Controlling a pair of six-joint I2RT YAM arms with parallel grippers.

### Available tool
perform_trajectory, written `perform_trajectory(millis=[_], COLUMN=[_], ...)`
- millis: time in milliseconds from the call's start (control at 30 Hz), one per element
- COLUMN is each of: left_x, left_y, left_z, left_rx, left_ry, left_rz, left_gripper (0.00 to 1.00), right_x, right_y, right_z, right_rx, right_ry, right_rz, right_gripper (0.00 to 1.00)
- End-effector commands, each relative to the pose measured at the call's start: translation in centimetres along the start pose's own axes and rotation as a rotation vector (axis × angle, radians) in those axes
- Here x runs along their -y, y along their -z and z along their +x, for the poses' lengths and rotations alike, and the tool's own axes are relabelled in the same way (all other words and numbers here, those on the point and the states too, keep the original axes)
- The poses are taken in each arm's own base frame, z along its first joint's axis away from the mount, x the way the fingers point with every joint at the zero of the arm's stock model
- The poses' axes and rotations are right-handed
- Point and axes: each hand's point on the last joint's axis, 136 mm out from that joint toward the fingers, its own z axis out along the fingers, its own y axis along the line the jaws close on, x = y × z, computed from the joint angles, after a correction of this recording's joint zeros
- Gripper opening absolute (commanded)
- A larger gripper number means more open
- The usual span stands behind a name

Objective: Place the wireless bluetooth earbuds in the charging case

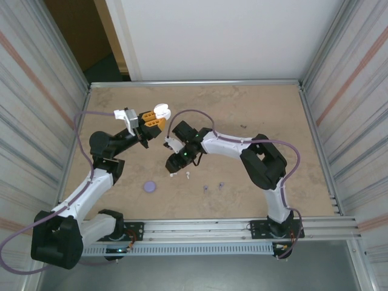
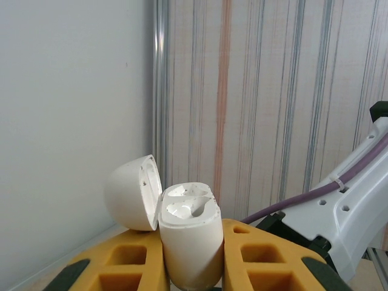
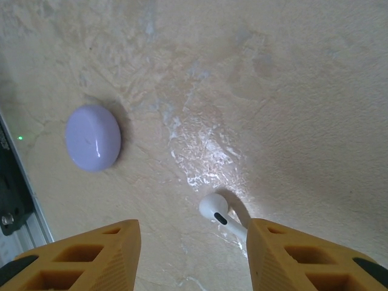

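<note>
**Left holds the open white case; right gripper is over a white earbud, not yet gripping**

- Table: tan top with metal rails along its edges. Both arm bases sit at the bottom of the top view.
- Left arm: reaches up toward the frame centre-left.
- Right arm: folds in from the right, wrist pointing down at the table.
- Left gripper: clamped on the white charging case, with a yellow finger on each side of the body.
- The case is off the table and upright in the left wrist view. Its lid is hinged open to the left of frame, and the two sockets face up. Can't tell from that view whether anything sits in them.
- Right gripper: jaws part-way apart, nothing between the pads, hanging just above the table.
- Purple case: closed, lying on the table. It is upper left in the right wrist view and lower centre-left in the top view, apart from both grippers.
- White earbud: lies on the table between the right gripper's fingers. Its stem runs to the right-of-frame finger; can't tell if they touch.
- Small white piece: on the table just beside the right gripper in the top view. It is too small to tell if it's the same earbud.
- Two purple earbuds: on the table near each other, lower centre of the top view, right of the white piece.
</note>
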Motion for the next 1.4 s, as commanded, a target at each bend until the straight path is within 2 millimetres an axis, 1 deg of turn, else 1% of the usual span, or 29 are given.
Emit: perform_trajectory(millis=[0, 267, 600, 800, 1067, 1367], left_x=[0.6, 0.5, 0.4, 0.4, 0.4, 0.3], left_y=[0.4, 0.3, 0.3, 0.2, 0.1, 0.1], left_z=[-1.0, -0.8, -0.8, -0.8, -0.7, -0.7], left_rx=[0.027, 0.027, 0.027, 0.027, 0.025, 0.024], left_ry=[-0.026, -0.020, -0.016, -0.014, -0.009, -0.007], left_rz=[0.016, 0.016, 0.015, 0.018, 0.018, 0.017], left_gripper=[0.00, 0.00, 0.00, 0.00, 0.00, 0.00], right_x=[0.2, 0.5, 0.8, 0.7, 0.8, 1.2], right_y=[-0.9, -2.0, -2.7, -3.3, -3.5, -3.6], right_z=[0.8, 1.1, 1.3, 1.7, 2.4, 2.8], right_rx=[-0.055, -0.097, -0.128, -0.151, -0.178, -0.197], right_ry=[0.020, 0.033, 0.042, 0.046, 0.045, 0.043], right_rz=[0.023, 0.057, 0.074, 0.073, 0.074, 0.087], right_gripper=[0.48, 0.48, 0.48, 0.43, 0.39, 0.32])
